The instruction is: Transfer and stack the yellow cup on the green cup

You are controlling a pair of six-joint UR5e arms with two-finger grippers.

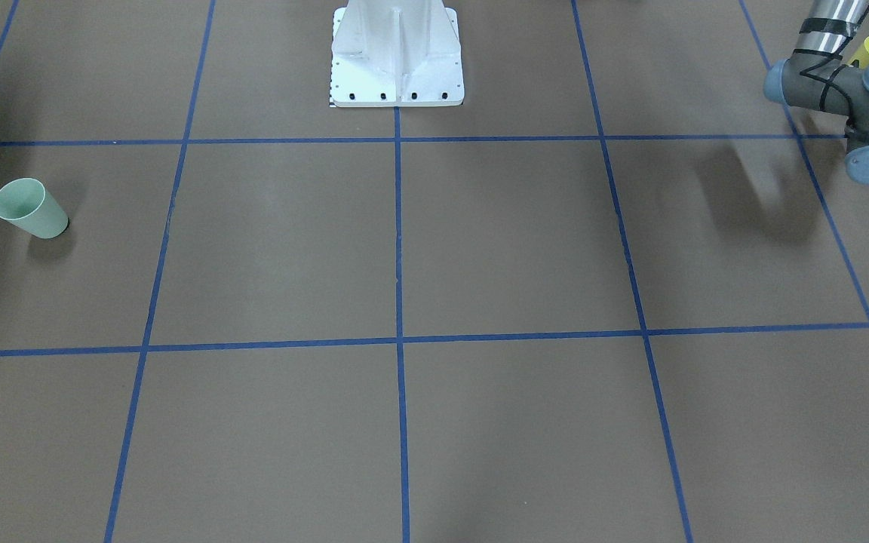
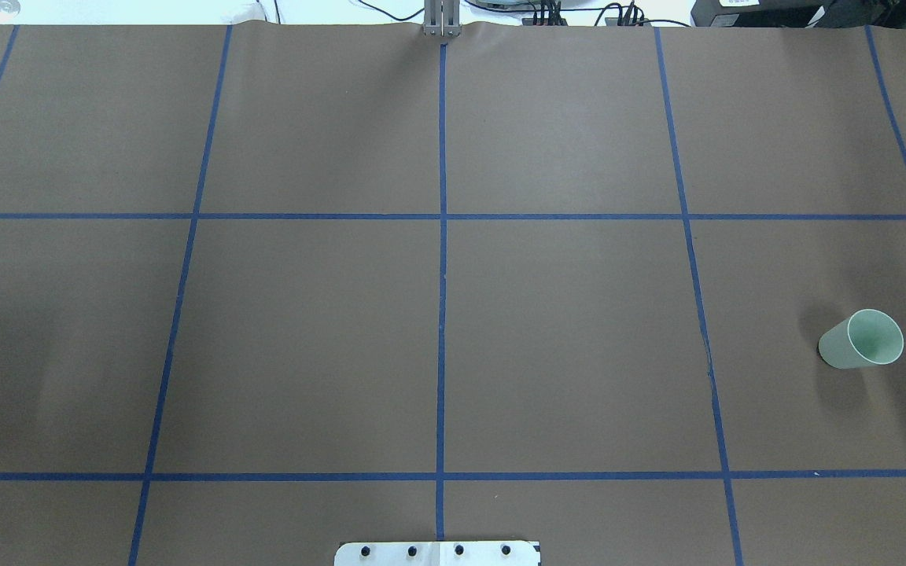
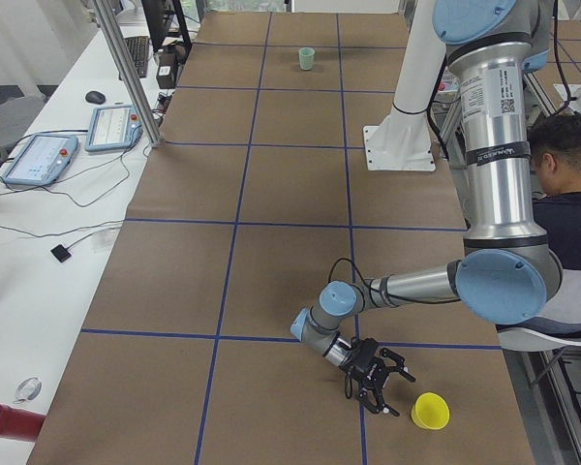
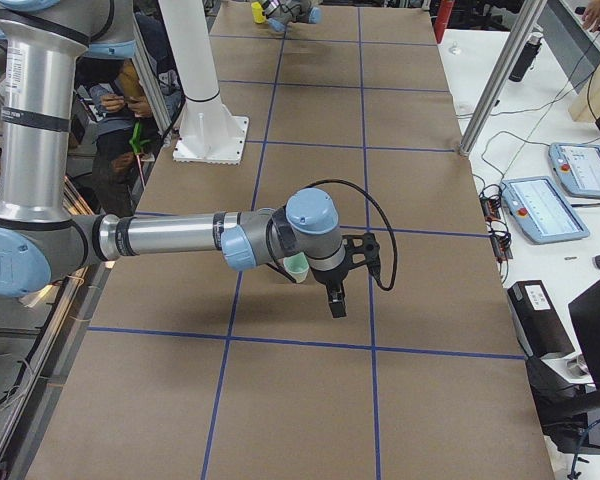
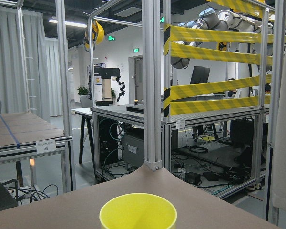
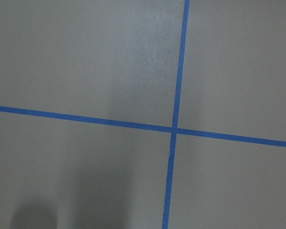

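Brown table [image 2: 303, 314], white pedestal [image 1: 397, 60], yellow cup [image 3: 430, 412], green cup [image 2: 862, 339] well apart

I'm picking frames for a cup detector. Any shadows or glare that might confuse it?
Front-facing view: the left arm throws a soft shadow on the table; the green cup casts a faint one. Right wrist view: pale sheen up top, dark shadow bottom left.
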